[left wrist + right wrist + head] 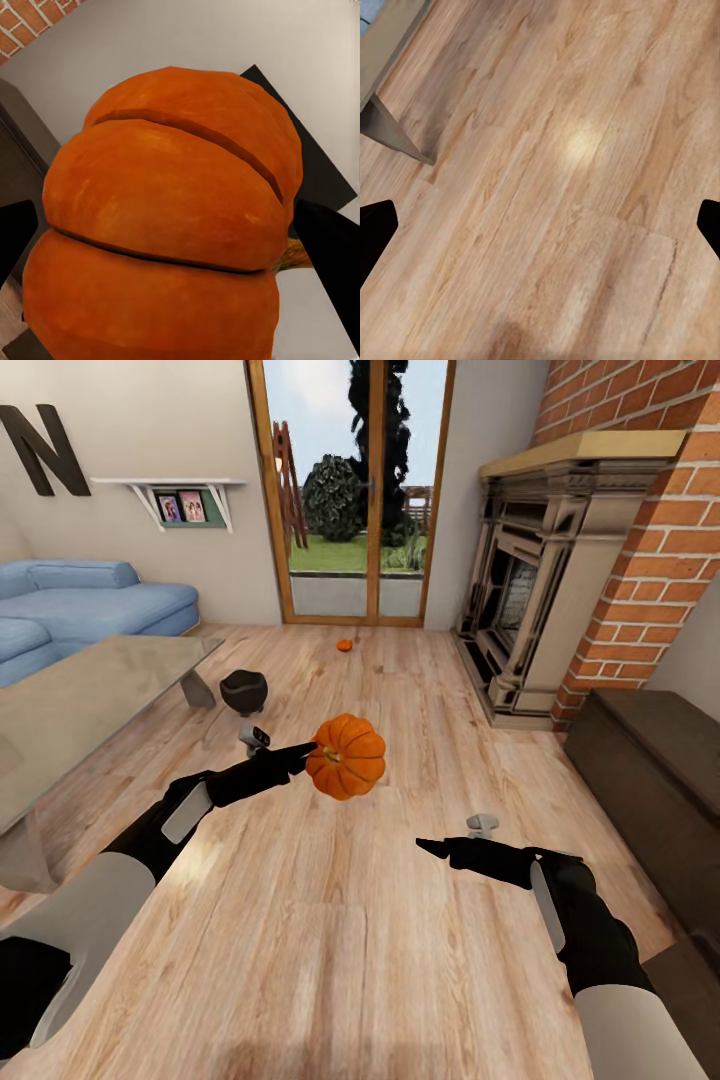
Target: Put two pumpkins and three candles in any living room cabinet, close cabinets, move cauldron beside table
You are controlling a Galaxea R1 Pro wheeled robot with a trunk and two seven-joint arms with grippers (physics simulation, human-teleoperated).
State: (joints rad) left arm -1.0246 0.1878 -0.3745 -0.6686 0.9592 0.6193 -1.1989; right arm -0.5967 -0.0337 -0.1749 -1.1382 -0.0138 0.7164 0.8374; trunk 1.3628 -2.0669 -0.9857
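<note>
My left gripper [318,754] is shut on a bright-orange ribbed pumpkin [346,757], held up above the wooden floor. In the left wrist view the pumpkin [165,225] sits between the two dark fingers [330,251], its stem poking out to one side. A second, small pumpkin [344,645] lies on the floor near the glass door. The black cauldron [243,690] stands on the floor just off the corner of the pale-grey table [90,700]. The dark-brown cabinet [650,770] runs along the right wall, closed. My right gripper [430,848] hovers open over bare floor, nothing in it [540,229].
A brick fireplace [540,580] stands at the back right and a blue sofa [80,610] at the back left. A glass door [350,490] is straight ahead. The table's angled leg [394,131] shows in the right wrist view.
</note>
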